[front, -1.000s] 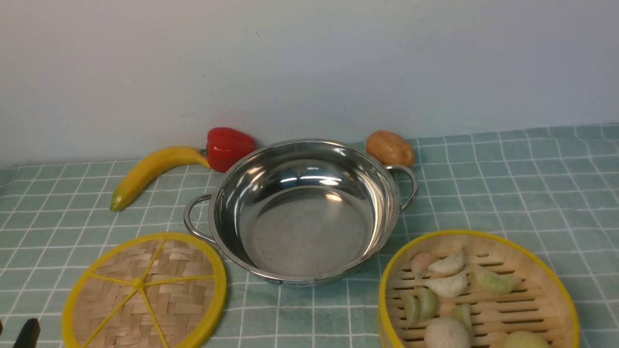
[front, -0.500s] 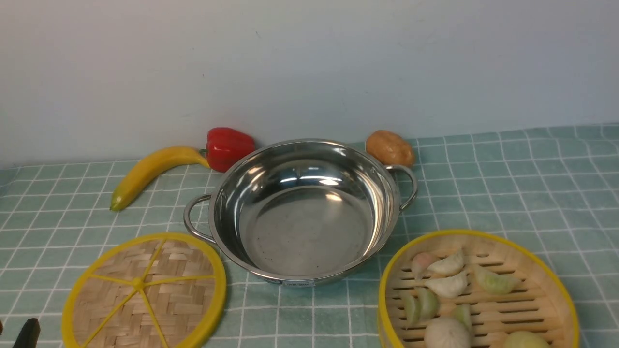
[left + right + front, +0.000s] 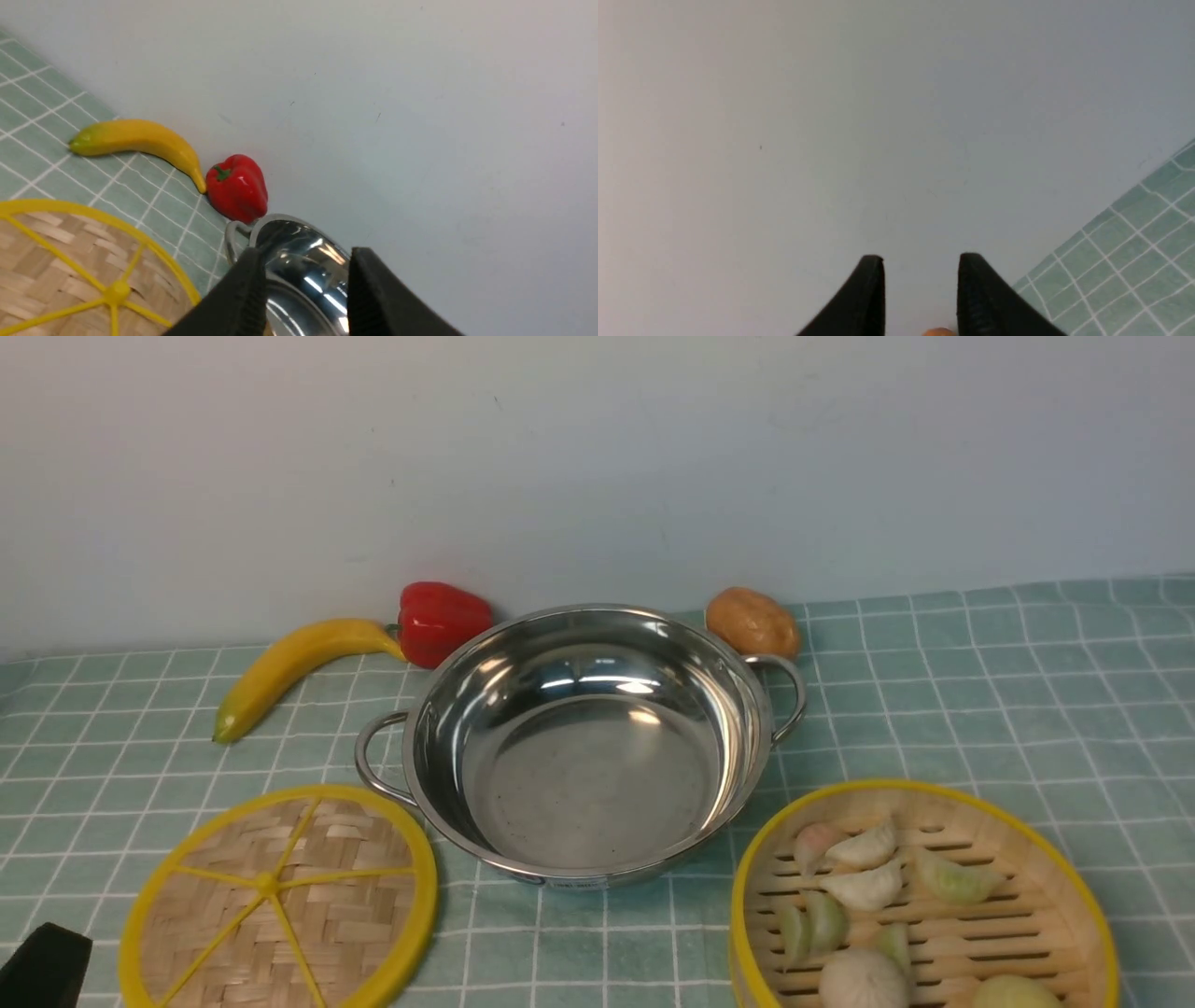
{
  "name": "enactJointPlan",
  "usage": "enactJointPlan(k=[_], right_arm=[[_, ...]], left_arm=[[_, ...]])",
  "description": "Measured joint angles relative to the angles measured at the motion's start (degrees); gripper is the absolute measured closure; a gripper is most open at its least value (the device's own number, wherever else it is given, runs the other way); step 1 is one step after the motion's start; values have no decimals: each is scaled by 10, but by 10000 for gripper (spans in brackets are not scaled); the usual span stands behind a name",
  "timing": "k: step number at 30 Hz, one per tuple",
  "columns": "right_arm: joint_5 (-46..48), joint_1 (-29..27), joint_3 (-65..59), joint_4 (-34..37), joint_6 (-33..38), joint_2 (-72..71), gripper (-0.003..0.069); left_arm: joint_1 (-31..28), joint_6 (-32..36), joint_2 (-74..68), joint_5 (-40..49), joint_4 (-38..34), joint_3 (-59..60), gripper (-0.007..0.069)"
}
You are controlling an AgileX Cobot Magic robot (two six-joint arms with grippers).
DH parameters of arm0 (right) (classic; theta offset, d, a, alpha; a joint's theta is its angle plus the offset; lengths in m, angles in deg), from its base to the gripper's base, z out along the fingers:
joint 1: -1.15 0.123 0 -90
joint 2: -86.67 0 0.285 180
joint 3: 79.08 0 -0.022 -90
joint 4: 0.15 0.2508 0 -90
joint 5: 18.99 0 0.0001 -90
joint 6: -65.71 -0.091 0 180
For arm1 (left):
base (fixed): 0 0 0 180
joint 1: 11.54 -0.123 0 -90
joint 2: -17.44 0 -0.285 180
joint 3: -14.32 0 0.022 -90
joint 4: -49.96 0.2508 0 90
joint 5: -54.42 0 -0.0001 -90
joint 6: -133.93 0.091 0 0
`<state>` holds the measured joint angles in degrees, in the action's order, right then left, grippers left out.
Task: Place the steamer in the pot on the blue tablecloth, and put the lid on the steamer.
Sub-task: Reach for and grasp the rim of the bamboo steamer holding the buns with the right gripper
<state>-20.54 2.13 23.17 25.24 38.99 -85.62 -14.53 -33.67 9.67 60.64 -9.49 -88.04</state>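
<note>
The shiny steel pot (image 3: 588, 784) stands empty mid-table on the blue tablecloth (image 3: 980, 691). The steamer (image 3: 934, 791), holding several dumplings, sits at the near right of the pot. The flat woven lid (image 3: 280, 896) lies at the near left, its rim close to the pot's left handle. My left gripper (image 3: 306, 254) hovers open and empty near the lid (image 3: 70, 270), with the pot (image 3: 303, 270) showing between its fingers. A black part of it pokes into the front view's bottom left corner. My right gripper (image 3: 920, 259) is open, empty and faces the wall.
A banana (image 3: 289, 667) and a red pepper (image 3: 441, 621) lie behind the pot on the left. A potato (image 3: 752, 622) sits behind its right handle. The white wall runs close behind them.
In the front view the black part of my left gripper at the bottom left corner has grown larger, coming further into view. Pot, lid and steamer have not moved.
</note>
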Motion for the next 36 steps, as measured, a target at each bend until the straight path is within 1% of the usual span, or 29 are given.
enactJointPlan(k=[2, 8, 10, 11, 15, 17, 18, 19, 20, 21, 23, 24, 25, 27, 28, 29, 30, 31, 32, 33, 34, 36], right_arm=[[-6, 0, 0, 17, -15, 0, 419], [-14, 0, 0, 29, -41, 0, 419], [-18, 0, 0, 30, -57, 0, 419], [-28, 0, 0, 30, -76, 0, 419], [-130, 1, 1, 17, -164, 0, 419], [-187, 1, 15, -16, -182, 0, 419], [-194, 1, 17, -21, -185, 0, 419], [-220, 1, 29, -44, -187, 0, 419], [-266, 1, 56, -95, -190, -1, 419], [-285, 1, 77, -128, -190, -1, 419], [-299, 1, 119, -181, -190, 7, 419], [-293, 1, 152, -231, -191, 20, 419], [-281, 1, 171, -262, -192, 29, 419], [-237, 1, 212, -339, -201, 54, 419], [-231, 1, 216, -348, -201, 60, 419], [-168, 1, 250, -428, -225, 87, 419], [-137, 1, 270, -460, -241, 102, 419], [-89, 1, 287, -503, -268, 125, 419], [-58, 1, 303, -527, -288, 141, 419], [0, 1, 323, -566, -321, 174, 419], [40, 1, 333, -584, -336, 198, 419], [99, 1, 346, -597, -337, 238, 419]], left_arm=[[0, 0, 0, -2, -9, 0, 382], [0, -1, 0, -3, -12, 0, 382], [0, -4, 0, -3, -14, 0, 382], [0, -7, 0, -4, -20, 0, 382], [0, -39, 0, -12, -96, -5, 382], [0, -42, 0, -17, -117, -23, 382], [0, -42, 0, -18, -118, -29, 382], [0, -38, 1, -21, -121, -39, 382], [0, -22, 1, -30, -121, -71, 382], [0, -6, 1, -37, -118, -92, 382], [0, 26, 1, -50, -106, -132, 382], [0, 61, 2, -59, -92, -157, 382], [0, 88, 2, -62, -73, -177, 382], [0, 140, 2, -59, -44, -208, 382], [0, 145, 2, -58, -40, -208, 382], [0, 183, 2, -42, -19, -225, 382], [0, 211, -3, -24, -5, -237, 382], [0, 226, -12, -2, 7, -244, 382], [0, 236, -23, 17, 15, -249, 382], [0, 247, -54, 57, 29, -254, 382], [0, 247, -85, 88, 35, -256, 382], [0, 240, -151, 139, 40, -259, 382]])
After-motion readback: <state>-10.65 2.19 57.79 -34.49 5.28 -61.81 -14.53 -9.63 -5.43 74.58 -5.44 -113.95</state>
